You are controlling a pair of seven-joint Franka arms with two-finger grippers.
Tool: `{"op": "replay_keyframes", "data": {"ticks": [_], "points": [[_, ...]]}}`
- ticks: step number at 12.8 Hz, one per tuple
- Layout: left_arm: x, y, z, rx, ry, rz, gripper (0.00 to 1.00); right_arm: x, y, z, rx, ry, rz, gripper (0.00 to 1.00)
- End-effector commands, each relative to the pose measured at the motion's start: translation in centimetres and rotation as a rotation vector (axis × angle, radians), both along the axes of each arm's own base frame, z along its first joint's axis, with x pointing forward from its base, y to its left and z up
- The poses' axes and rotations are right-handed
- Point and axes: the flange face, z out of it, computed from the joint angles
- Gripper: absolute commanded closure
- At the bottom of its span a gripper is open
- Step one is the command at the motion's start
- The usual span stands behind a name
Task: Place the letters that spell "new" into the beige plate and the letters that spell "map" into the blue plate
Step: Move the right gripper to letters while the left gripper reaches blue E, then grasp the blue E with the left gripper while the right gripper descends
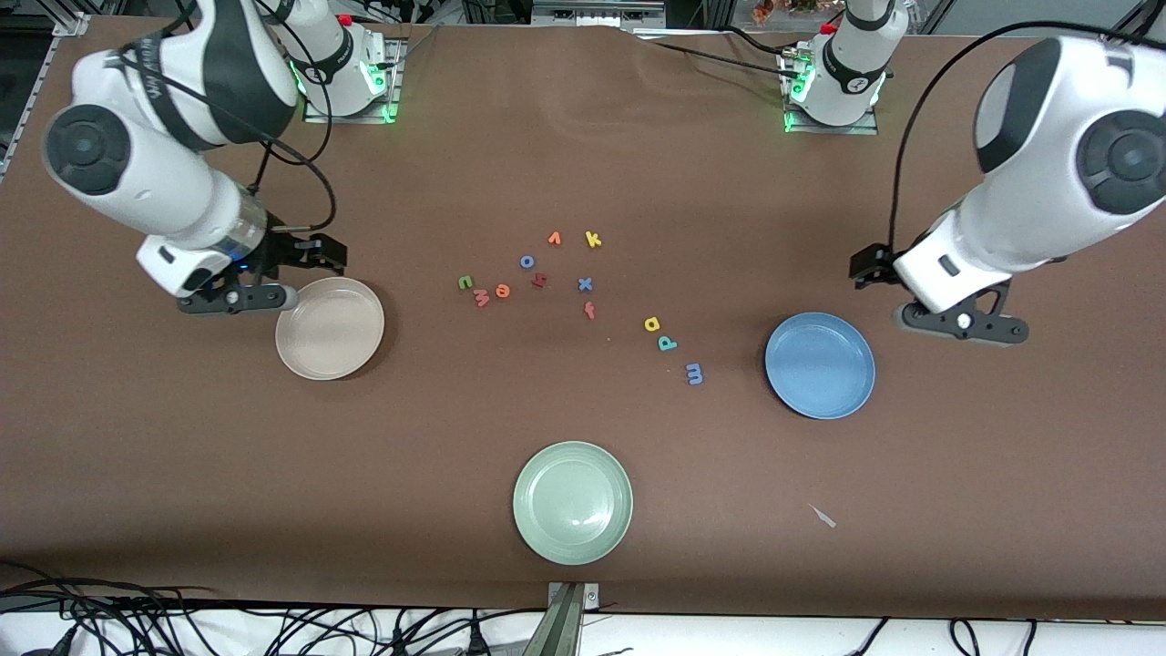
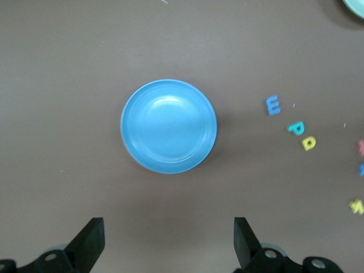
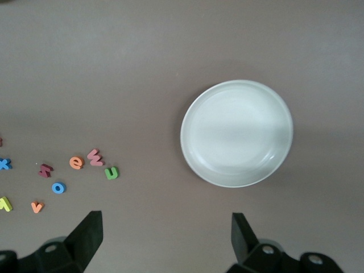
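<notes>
While both arms are moving with nothing picked up, the right gripper (image 1: 239, 298) is held with its fingers spread wide, just beside the beige plate (image 1: 330, 328) at the right arm's end of the table. Same deal for the left gripper (image 1: 961, 323): fingers spread, nothing gripped, hung near the blue plate (image 1: 820, 365) at the left arm's end.

Both plates are seen bare. The green n (image 1: 465, 282), red w (image 1: 481, 296) and orange e (image 1: 502, 291) are strung in a short row between the beige plate and the letter scatter, well apart from the right gripper. The yellow a (image 1: 651, 323), teal p (image 1: 667, 343) and blue m (image 1: 694, 373) are laid out in a slanted line toward the blue plate, m closest to it and nearest the front camera.
</notes>
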Motion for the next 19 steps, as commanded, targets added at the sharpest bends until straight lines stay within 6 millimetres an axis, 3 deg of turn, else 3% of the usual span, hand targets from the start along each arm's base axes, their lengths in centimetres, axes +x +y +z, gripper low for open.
{"op": "replay_keyframes", "data": {"ticks": [1,2,3,4,6,8,11,13,17,19], "points": [[3.3,-4.0,-3.2,-0.022,-0.007,0.077,0.0,-2.6,0.7,-0.3,0.003,-0.009,-0.058,0.0],[3.8,-5.6,-5.3,-0.023,-0.014,0.09,0.0,-3.3,1.1,-1.2,0.003,-0.002,-0.053,0.0],[4.1,-7.3,-7.6,-0.02,-0.009,0.113,0.0,-4.6,3.8,-2.0,0.005,-0.013,-0.046,0.0],[4.1,-8.8,-9.8,-0.012,0.002,0.14,0.0,-5.9,4.9,-3.5,0.006,-0.034,-0.069,0.0],[3.7,-13.1,-14.2,0.002,-0.001,0.19,0.0,-7.6,5.8,-6.8,0.027,-0.097,-0.053,0.0],[3.2,-16.0,-16.9,0.009,-0.008,0.251,0.0,-8.8,7.0,-9.2,0.035,-0.115,-0.035,0.0],[3.0,-17.9,-20.6,-0.012,-0.021,0.252,0.0,-9.5,8.3,-13.9,0.046,-0.117,-0.027,0.0],[2.4,-18.7,-23.3,0.002,-0.007,0.226,0.01,-10.6,10.4,-15.8,0.052,-0.105,-0.048,0.0],[1.4,-19.9,-27.9,0.013,0.021,0.198,0.18,-12.2,11.5,-18.8,0.056,-0.09,-0.064,0.0],[1.3,-20.0,-28.9,0.01,0.016,0.193,0.27,-13.2,11.4,-20.8,0.069,-0.111,-0.055,0.0]]}}
